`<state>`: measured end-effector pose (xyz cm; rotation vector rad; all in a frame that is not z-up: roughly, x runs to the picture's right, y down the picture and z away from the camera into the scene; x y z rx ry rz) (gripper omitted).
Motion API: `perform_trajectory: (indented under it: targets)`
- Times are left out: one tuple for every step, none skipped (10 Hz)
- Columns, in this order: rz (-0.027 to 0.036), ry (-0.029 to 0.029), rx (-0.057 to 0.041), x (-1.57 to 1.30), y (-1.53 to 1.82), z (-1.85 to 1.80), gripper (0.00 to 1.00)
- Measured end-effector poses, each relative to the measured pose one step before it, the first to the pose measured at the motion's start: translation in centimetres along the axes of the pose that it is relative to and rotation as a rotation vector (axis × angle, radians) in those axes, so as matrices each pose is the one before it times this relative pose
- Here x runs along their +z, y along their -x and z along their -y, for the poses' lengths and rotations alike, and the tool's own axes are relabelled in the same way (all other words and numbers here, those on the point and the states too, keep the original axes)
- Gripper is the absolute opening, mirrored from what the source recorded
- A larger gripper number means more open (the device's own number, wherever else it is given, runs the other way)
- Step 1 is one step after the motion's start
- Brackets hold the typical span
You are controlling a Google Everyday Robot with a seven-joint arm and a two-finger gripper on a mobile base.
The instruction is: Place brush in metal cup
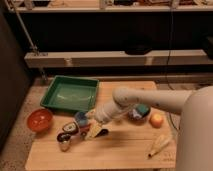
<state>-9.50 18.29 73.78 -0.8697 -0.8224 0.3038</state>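
The metal cup (64, 143) stands upright near the table's near-left corner, small and shiny. The brush (70, 127) lies just beyond it, oval head leftward, its handle at the gripper (93, 131) to the right.

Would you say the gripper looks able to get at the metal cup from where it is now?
Probably yes: the gripper is raised just right of the metal cup, with the brush head above the cup and nothing standing between them.
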Motion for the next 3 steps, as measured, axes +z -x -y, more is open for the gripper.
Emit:
perform_trajectory:
  targets:
    - [0.00001, 0.00013, 0.00002, 0.005, -0.001, -0.003, 0.8]
    - [0.00011, 0.00011, -0.00001, 0.005, 0.003, -0.004, 0.8]
    - [0.00027, 0.00134, 0.00139, 0.068, -0.072, -0.021, 0.8]
